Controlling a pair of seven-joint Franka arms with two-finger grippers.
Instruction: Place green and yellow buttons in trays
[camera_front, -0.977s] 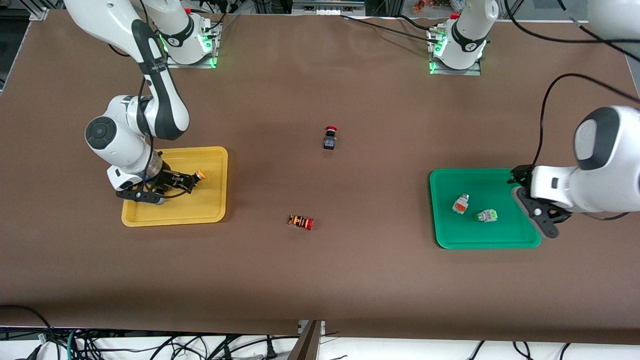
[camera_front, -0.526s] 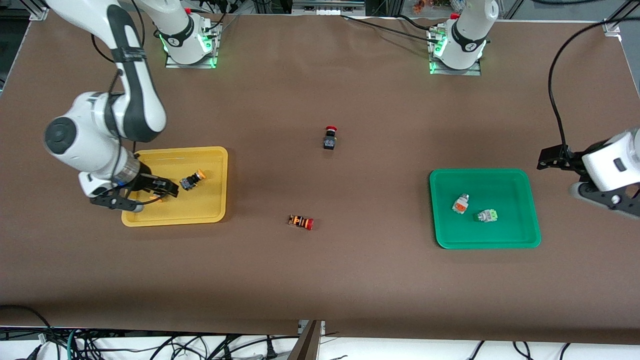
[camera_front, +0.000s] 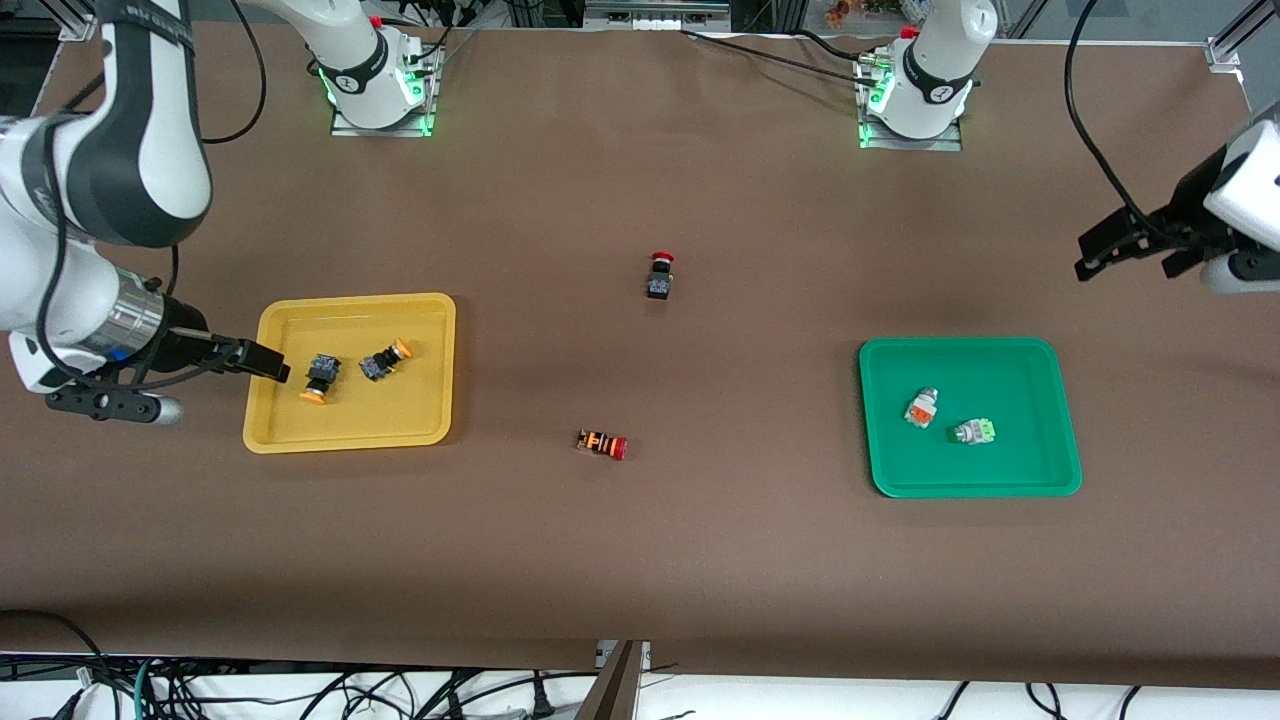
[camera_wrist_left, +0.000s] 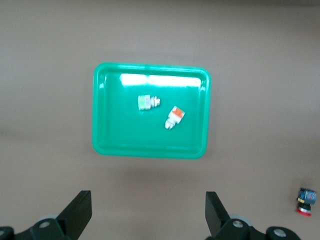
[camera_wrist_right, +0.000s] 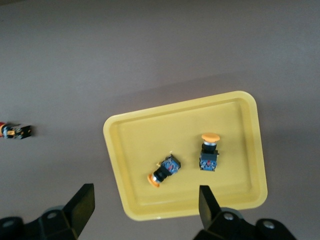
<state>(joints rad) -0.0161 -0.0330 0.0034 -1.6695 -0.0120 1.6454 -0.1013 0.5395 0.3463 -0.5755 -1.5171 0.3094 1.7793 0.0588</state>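
Buttons of the task are all lying inside trays, so no coming grasp appears to be turning on them. Two yellow-capped black switches (camera_front: 321, 377) (camera_front: 383, 361) are resting in the yellow tray (camera_front: 430, 320), lying on their sides with caps pointing different ways and long axes crossing. From the right gripper (camera_front: 262, 364), whose jaws are standing apart and empty over that tray's edge at the right arm's end of the worktop, the nearer switch is lying just ahead of the fingertips; the right wrist view is showing both switches (camera_wrist_right: 164, 171) (camera_wrist_right: 209, 152) below and ahead of the jaws.

In the green tray (camera_front: 1060, 470), the silver-white switch with the green block (camera_front: 973, 432) and the silver-white switch with the orange block (camera_front: 920, 408) are lying near each other, not touching. The left gripper (camera_front: 1125, 246), jaws apart and holding nothing, is hanging over bare worktop, well apart from that tray.

Outside the trays, a red-capped black switch (camera_front: 660, 277) and an orange-striped red-capped switch (camera_front: 602, 444) are lying on the worktop between the trays, the right arm being somewhat nearer to both; judged by colour, neither belongs to the task.

No brand, label or writing is proving readable.
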